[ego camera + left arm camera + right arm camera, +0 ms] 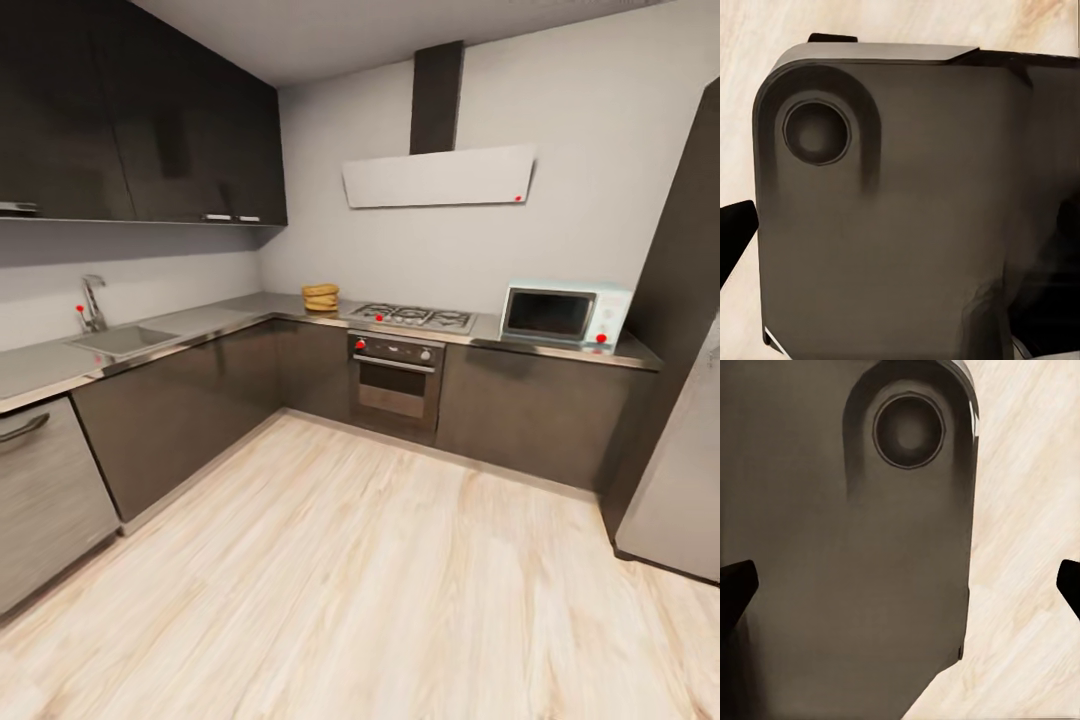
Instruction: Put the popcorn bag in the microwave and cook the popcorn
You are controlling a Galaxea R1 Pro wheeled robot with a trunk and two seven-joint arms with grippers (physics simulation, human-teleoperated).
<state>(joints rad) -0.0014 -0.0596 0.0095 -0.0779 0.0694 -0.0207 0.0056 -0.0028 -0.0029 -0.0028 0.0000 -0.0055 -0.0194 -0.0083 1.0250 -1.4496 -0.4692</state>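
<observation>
Pale wood-plank floor (380,590) fills the near part of the head view, running up to an L-shaped run of dark cabinets. Taking the gas hob (414,317) as landmark: the popcorn bag (321,296), tan and folded in a low stack, lies flat on the grey steel surface (250,308) just to the left of the hob, in the corner of the L, close to the back wall. Its inside cannot be made out from this far. To the right of the hob, with a bare strip of steel between them, the pale blue-white microwave (566,313) sits with its dark glass door closed and facing the room. Directly below the hob is the built-in oven (395,382) with its bar handle, and above it a flat white extractor hood (438,177) on the wall. Well to the left of the hob, along the other leg of the L, lie a sink (124,341) and its tap (92,301), under black wall cupboards (140,120). A tall grey fridge (685,450) stands at the far right.

Each wrist view looks down past a dark rounded body of the robot onto the floor. The right tool (900,589) shows two black fingertips set wide apart with nothing between them, so it is released. Of the left tool only one black fingertip (735,232) is visible, and I cannot tell its state.
</observation>
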